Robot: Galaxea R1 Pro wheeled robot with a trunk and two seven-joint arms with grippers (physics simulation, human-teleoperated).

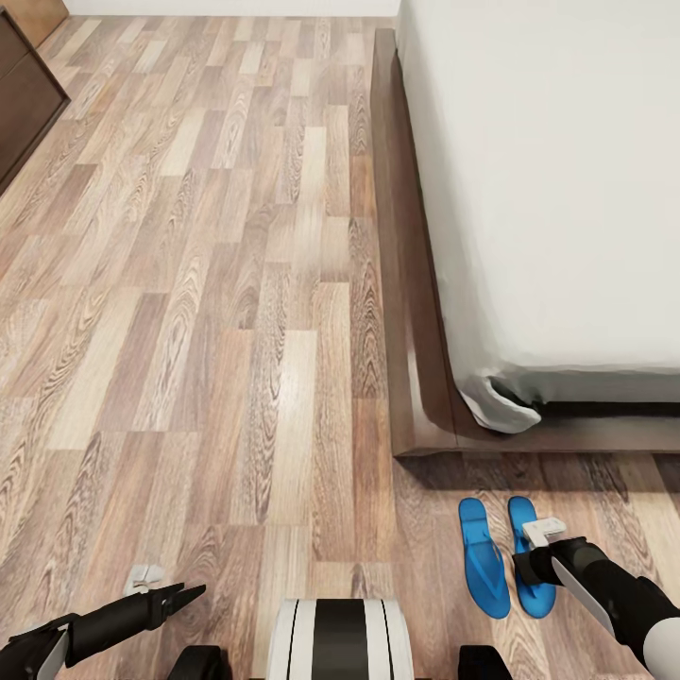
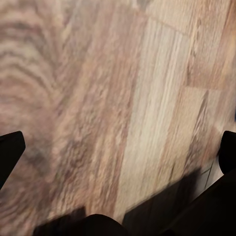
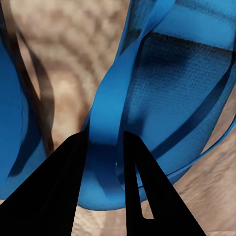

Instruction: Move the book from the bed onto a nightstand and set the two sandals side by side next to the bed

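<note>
**A:** Right gripper [image 3: 105, 162] clamped on the strap of the right-hand sandal [image 3: 167, 98], black fingers [image 3: 64, 196] pinching the blue band from both sides. Down at the lower right of the head frame, right gripper [image 1: 531, 557] low over that same sandal [image 1: 531, 562].

**B:** And the other sandal [image 1: 484, 557]?

**A:** Flat on the floor [image 1: 189, 331], just beside the held one, heel toward the bed [image 1: 567, 189]. Both lying parallel near the foot corner of the dark frame, lower right of centre. In the right wrist frame, second sandal [image 3: 17, 108] along the left edge, a strip of wood grain between the two.

**B:** Left side?

**A:** Left gripper [image 1: 175, 597] at the lower left, hanging over bare planks, fingers parted, nothing between them. Left wrist frame: blurred planks [image 2: 108, 98], dark fingertips [image 2: 9, 150] at either edge, wide apart.

**B:** Anything crowding the spot?

**A:** Bed frame corner close ahead of the sandals, a fold of pale sheet [image 1: 501, 404] drooping over it. Dark wooden cabinet [image 1: 24, 94] far off at the upper left. Robot's own white and black trunk [image 1: 340, 637] at bottom centre. Mattress top bare in the visible part.
</note>
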